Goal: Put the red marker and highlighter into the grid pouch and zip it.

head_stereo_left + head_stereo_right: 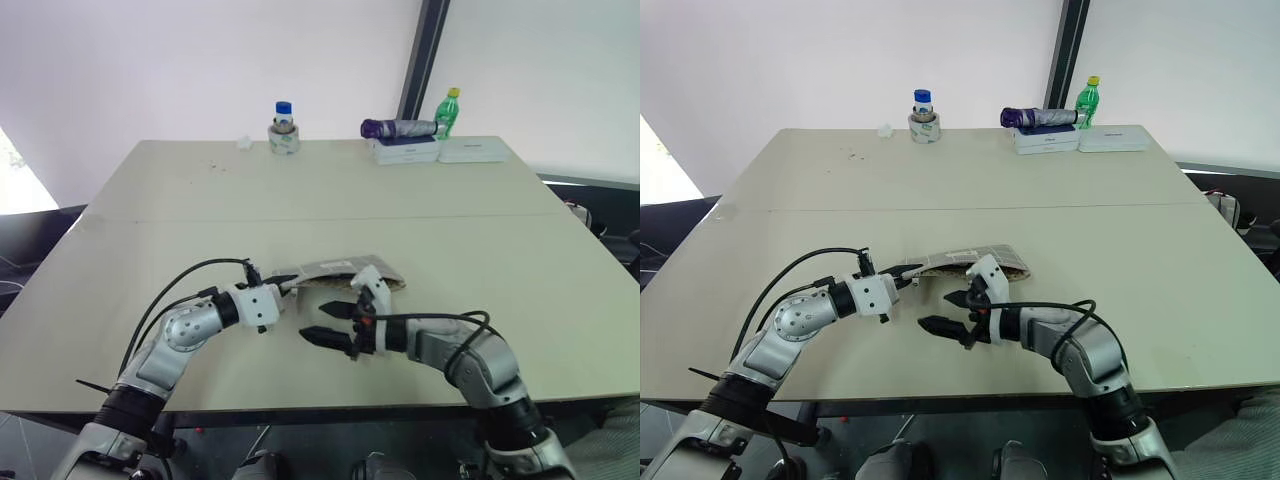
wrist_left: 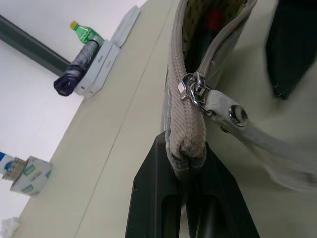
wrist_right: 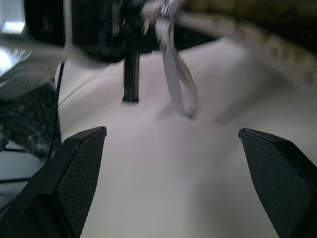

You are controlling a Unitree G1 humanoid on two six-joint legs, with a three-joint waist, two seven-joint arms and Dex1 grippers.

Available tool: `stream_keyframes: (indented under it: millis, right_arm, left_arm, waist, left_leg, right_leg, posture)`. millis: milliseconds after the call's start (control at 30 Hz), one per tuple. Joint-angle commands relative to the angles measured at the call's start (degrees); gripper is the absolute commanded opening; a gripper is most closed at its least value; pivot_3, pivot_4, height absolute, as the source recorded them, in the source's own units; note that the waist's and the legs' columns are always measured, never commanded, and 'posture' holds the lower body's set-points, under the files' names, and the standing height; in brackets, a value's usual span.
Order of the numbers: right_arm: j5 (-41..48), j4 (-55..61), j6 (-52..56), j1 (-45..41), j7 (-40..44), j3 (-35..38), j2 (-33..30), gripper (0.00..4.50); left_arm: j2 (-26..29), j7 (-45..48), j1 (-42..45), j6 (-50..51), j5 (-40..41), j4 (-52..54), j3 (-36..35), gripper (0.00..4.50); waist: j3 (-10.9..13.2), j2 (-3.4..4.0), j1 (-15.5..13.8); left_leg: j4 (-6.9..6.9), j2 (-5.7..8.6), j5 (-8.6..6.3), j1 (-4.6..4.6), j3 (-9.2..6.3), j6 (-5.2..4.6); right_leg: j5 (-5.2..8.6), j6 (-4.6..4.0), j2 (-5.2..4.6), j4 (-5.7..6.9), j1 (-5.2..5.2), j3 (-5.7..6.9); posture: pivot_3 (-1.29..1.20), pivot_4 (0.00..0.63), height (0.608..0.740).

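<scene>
The grid pouch point(image 1: 340, 270) lies near the table's front edge, its left end lifted slightly. My left gripper point(image 1: 290, 288) is shut on that end's fabric, just behind the zipper slider point(image 2: 190, 87). The zipper stands open, and the red marker point(image 2: 213, 20) shows its red end inside the pouch. The highlighter is hidden. A grey pull cord point(image 3: 176, 84) hangs from the slider. My right gripper point(image 1: 325, 322) is open just in front of the pouch, facing the cord, with nothing between its fingers point(image 3: 74, 173).
At the table's far edge stand a tape roll with a blue-capped bottle point(image 1: 284, 130), a folded purple umbrella point(image 1: 398, 128) on white boxes point(image 1: 405, 152), and a green bottle point(image 1: 447, 112). The table's front edge point(image 1: 300, 408) runs just below both arms.
</scene>
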State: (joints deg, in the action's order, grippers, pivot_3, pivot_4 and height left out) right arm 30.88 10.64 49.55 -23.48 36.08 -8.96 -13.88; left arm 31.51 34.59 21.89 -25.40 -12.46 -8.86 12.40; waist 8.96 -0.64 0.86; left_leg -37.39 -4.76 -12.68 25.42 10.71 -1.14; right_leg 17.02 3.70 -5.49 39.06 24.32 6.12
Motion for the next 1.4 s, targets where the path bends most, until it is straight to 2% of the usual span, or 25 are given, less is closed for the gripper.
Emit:
stream_keyframes:
  millis: [33,300,333,400,600,633,833,1033,1233,1400]
  right_arm:
    - [0.89,-1.3,-1.49,-2.45,-3.09,1.62,4.56,4.44]
    - [0.64,-4.33,-2.43,-4.38,-2.82,0.13,8.44,4.44]
    - [0.58,-4.88,-2.71,-4.51,-2.21,-0.1,8.3,4.21]
    - [0.26,-5.47,-2.84,-4.54,-2.15,-0.37,8.09,3.55]
    - [-0.36,-5.7,-3.91,-4.13,-1.29,-0.63,7.52,0.34]
    - [-0.43,-5.66,-3.97,-4.12,-1.17,-0.66,7.4,0.03]
    - [-0.7,-4.32,-3.6,-3.1,1.36,0.69,1.68,0.03]
    - [-1.31,-4.06,-4.48,-1.58,7.87,2.92,-10.84,0.03]
    - [-4.06,-12.4,-9.86,-0.8,12.14,8.64,-22.37,0.03]
    - [-7.81,-18.88,-16.28,-1.08,13.93,10.44,-27.09,0.03]
  left_arm:
    - [0.23,-0.34,1.22,-1.01,-1.62,2.36,0.39,0.0]
    - [-0.44,-0.77,1.39,-0.62,-2.13,2.87,0.21,0.0]
    - [-0.58,-0.91,1.44,-0.51,-2.13,2.88,0.16,0.0]
    - [-0.75,-1.37,1.56,-0.38,-2.31,2.97,0.0,0.0]
    - [-0.74,-2.31,1.62,-0.54,-3.02,2.34,-0.25,0.0]
    - [-0.77,-2.46,1.59,-0.5,-3.08,2.32,-0.28,0.0]
    - [-0.38,-2.97,1.25,-0.69,-3.45,1.72,-0.34,0.0]
    - [0.41,-3.12,0.53,-1.32,-3.28,1.15,-1.06,0.0]
    - [1.66,-3.87,-0.31,-2.37,-3.1,-0.68,-1.77,0.0]
    - [2.0,-3.67,0.33,-2.81,-2.12,-2.66,-2.0,0.0]
  waist:
    - [0.0,0.0,-0.1]
    - [0.0,0.0,0.04]
    - [0.0,0.0,0.09]
    - [0.0,0.0,0.09]
    - [0.0,0.0,0.08]
    - [0.0,0.0,0.08]
    - [0.0,0.0,0.0]
    - [0.0,0.0,-0.03]
    - [0.01,0.0,-0.04]
    - [0.01,0.0,0.03]
  left_leg:
    - [0.0,0.0,0.0,0.0,0.0,0.0]
    - [0.01,0.0,0.0,0.01,0.0,-0.01]
    - [0.01,0.0,0.0,0.02,0.0,0.0]
    - [0.02,0.01,0.0,0.02,0.0,0.0]
    - [0.02,0.0,0.0,0.02,0.0,0.0]
    - [0.02,0.0,0.0,0.02,0.0,-0.01]
    - [0.01,0.01,-0.01,0.02,0.0,-0.01]
    - [0.02,0.02,-0.02,0.02,0.0,-0.02]
    - [0.03,0.01,-0.02,0.01,0.0,-0.03]
    - [0.04,0.01,-0.02,0.0,0.02,-0.03]
  right_leg:
    - [0.0,0.0,0.0,0.0,0.0,0.0]
    - [0.0,0.0,-0.01,-0.01,0.0,0.0]
    - [0.0,0.0,-0.01,-0.01,0.0,0.0]
    - [0.0,0.0,-0.01,-0.01,0.0,0.0]
    - [0.0,0.0,-0.01,-0.01,0.0,0.0]
    - [0.0,0.0,-0.01,-0.01,0.0,0.0]
    - [0.0,0.0,-0.02,-0.01,0.0,0.0]
    - [0.0,0.0,-0.05,-0.02,0.01,0.0]
    - [0.0,0.0,-0.05,-0.03,0.02,0.0]
    - [0.0,0.0,-0.05,-0.03,0.02,0.0]
  posture:
    - [0.0,0.15,0.74]
    - [0.0,0.15,0.74]
    - [0.0,0.15,0.74]
    - [0.0,0.15,0.74]
    - [0.0,0.15,0.74]
    - [0.0,0.15,0.74]
    - [0.0,0.15,0.74]
    - [0.0,0.15,0.74]
    - [0.0,0.15,0.74]
    - [0.0,0.15,0.74]
